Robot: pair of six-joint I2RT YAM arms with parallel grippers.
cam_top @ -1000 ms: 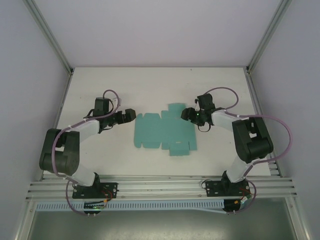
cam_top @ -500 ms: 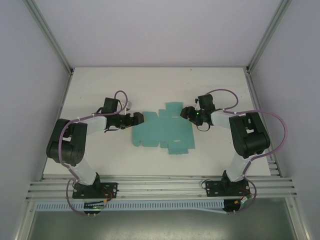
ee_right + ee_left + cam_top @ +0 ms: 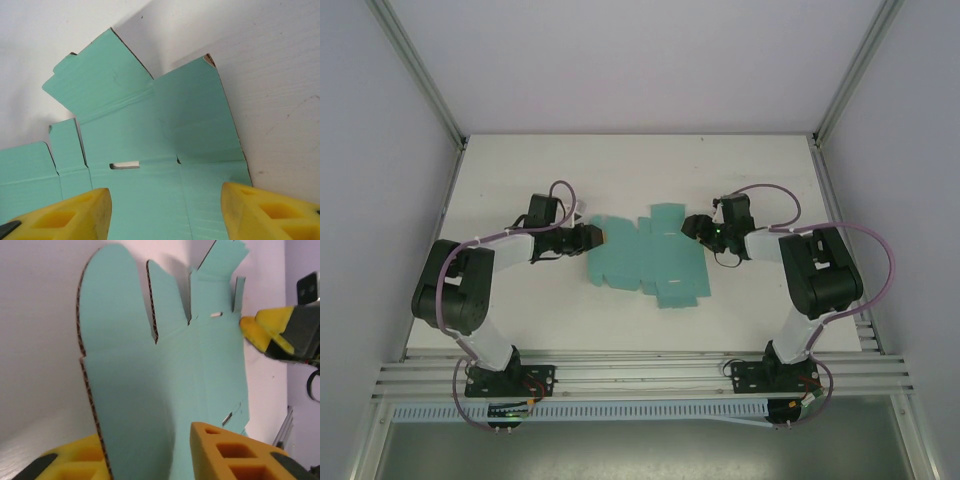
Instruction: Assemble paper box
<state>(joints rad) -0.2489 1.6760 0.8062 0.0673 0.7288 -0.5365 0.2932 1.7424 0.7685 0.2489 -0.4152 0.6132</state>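
**Paper box: both arms stationed at the flat sheet**

1. Arm pose. The left arm point(image 3: 455, 290) is folded at the elbow, its forearm reaching to the left edge of the paper box point(image 3: 645, 262). The right arm point(image 3: 820, 275) is folded the same way and reaches the right far part of the paper box.
2. Left end effector point(image 3: 592, 237). The left border of the paper box passes between its fingers point(image 3: 230, 450), one on each face of the card, and that border is raised off the bench point(image 3: 520, 170). It cannot be told whether the fingers press on the card.
3. Right end effector point(image 3: 692, 226). Its fingers point(image 3: 75, 212) stand wide apart above the paper box and grip nothing.
4. Paper box orientation. The sheet is unfolded and sits mid-bench between the two end effectors. Its long axis runs left to right, with flaps pointing to the far and near sides.
5. Count. One paper box, two arms, two end effectors.
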